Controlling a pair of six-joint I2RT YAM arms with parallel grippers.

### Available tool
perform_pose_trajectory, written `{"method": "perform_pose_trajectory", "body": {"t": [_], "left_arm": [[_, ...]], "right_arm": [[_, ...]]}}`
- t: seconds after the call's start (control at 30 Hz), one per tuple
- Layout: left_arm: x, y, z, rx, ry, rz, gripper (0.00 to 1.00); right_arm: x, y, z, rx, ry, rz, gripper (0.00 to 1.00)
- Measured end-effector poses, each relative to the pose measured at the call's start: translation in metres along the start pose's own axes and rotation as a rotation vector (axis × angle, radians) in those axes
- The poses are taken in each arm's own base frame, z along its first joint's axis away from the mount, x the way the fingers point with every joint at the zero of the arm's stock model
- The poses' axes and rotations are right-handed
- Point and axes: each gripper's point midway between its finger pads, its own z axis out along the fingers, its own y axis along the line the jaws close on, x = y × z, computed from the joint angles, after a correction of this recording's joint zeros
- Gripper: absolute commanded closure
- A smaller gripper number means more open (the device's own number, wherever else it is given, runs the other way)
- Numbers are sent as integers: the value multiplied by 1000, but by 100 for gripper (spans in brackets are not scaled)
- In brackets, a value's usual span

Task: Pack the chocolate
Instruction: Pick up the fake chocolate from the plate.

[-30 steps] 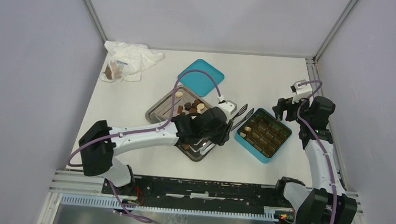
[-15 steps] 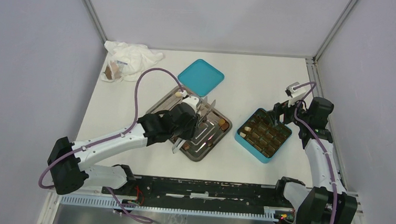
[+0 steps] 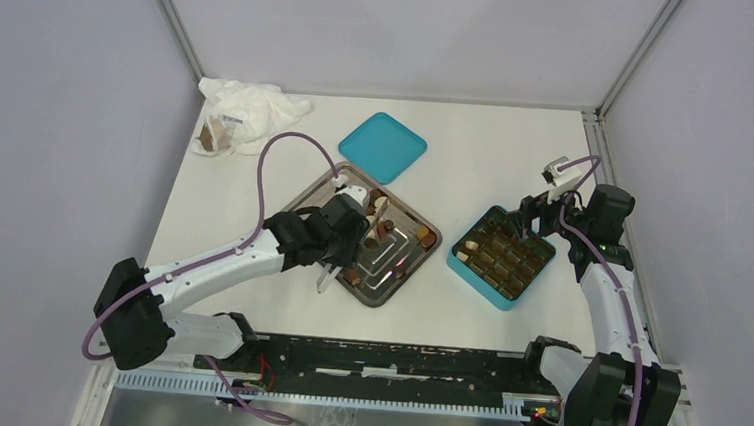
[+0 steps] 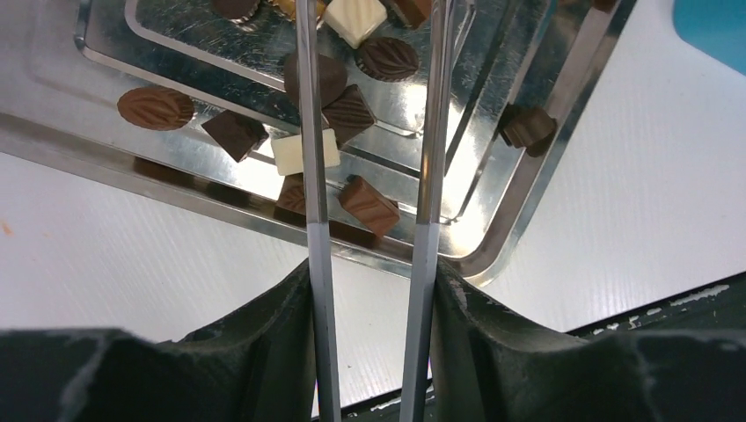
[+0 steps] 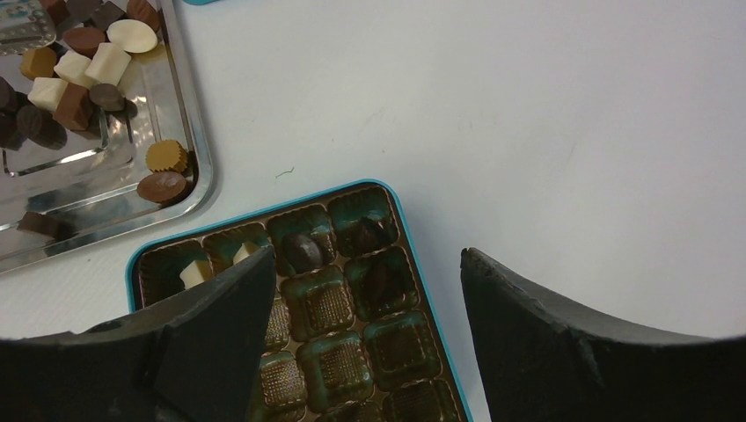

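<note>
The chocolate (image 4: 349,114) lies mostly loose in the steel tray (image 4: 493,255) near the middle of the table, dark, light brown and white pieces mixed, and a few pieces sit in cells of the teal box (image 3: 473,283) just right of the tray. My left gripper (image 4: 373,35) hangs over the tray, its thin blades apart with nothing pinched between them. My right gripper (image 5: 365,264) hovers above the box's far corner, fingers spread wide and empty.

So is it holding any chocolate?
No, nothing is held. The left end effector stands open over the tray; the right end effector above the box.
</note>
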Motion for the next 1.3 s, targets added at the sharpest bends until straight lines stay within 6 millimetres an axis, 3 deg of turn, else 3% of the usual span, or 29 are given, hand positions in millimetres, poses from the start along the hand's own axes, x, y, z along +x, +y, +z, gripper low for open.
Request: {"method": "perform_pose_trajectory", "body": {"t": [0.27,0.73,1.07,1.3], "left_arm": [[7,6,21,-20,72,-26,50],[16,-1,39,3,127,-28,53],[10,-2,43,-2,128,-32,62],[2,-5,42,5,116,-17,62]], "right_arm": [[1,0,0,-2,2,2,18],[1,0,0,-2,3,-1,18],[2,1,0,-4,8,0,18],[2,1,0,-4,8,0,18]]}}
